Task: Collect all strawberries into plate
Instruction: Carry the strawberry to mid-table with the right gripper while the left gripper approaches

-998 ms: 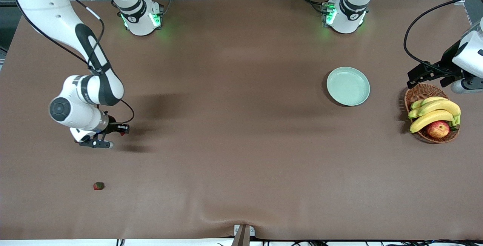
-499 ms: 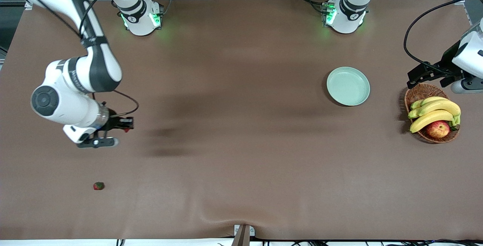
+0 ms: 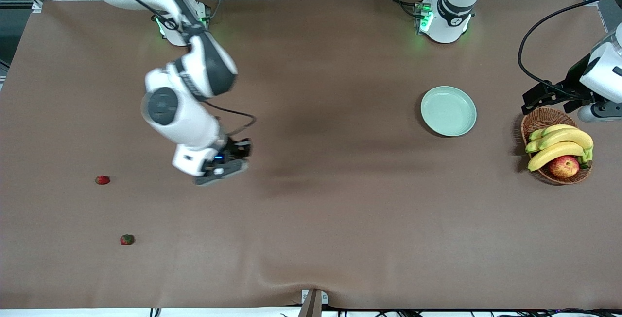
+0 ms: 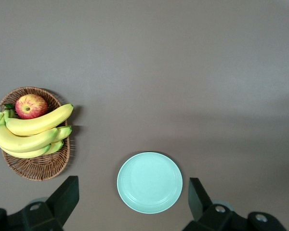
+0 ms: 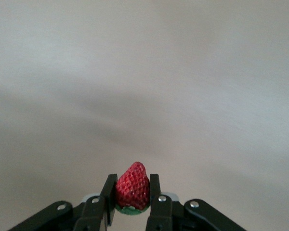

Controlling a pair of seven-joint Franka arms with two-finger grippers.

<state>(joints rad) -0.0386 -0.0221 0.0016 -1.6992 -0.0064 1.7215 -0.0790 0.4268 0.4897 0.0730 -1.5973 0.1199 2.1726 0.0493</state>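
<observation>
A red strawberry (image 5: pixel 133 185) with a green cap sits pinched between the jaws of my right gripper (image 5: pixel 133 179), which is shut on it. That right gripper (image 3: pixel 241 150) hangs over bare table toward the right arm's end. Two more strawberries lie on the table: one (image 3: pixel 102 179) near that end, another (image 3: pixel 127 239) nearer the front camera. The pale mint-green plate (image 3: pixel 448 111) lies toward the left arm's end with nothing in it, and shows again as the plate (image 4: pixel 150 182) in the left wrist view. My left gripper (image 3: pixel 533 98) waits open over the table by the basket; the left gripper (image 4: pixel 133 185) holds nothing.
A brown wicker basket (image 3: pixel 539 118) with bananas (image 3: pixel 559 144) and a red-yellow apple (image 3: pixel 563 166) stands at the left arm's end, beside the plate. The basket (image 4: pixel 36 166) also shows in the left wrist view. A brown cloth covers the table.
My right arm has swung with the strawberry from the table's end toward its middle. One strawberry on the table, hidden under the arm before, now shows. The left arm has not moved.
</observation>
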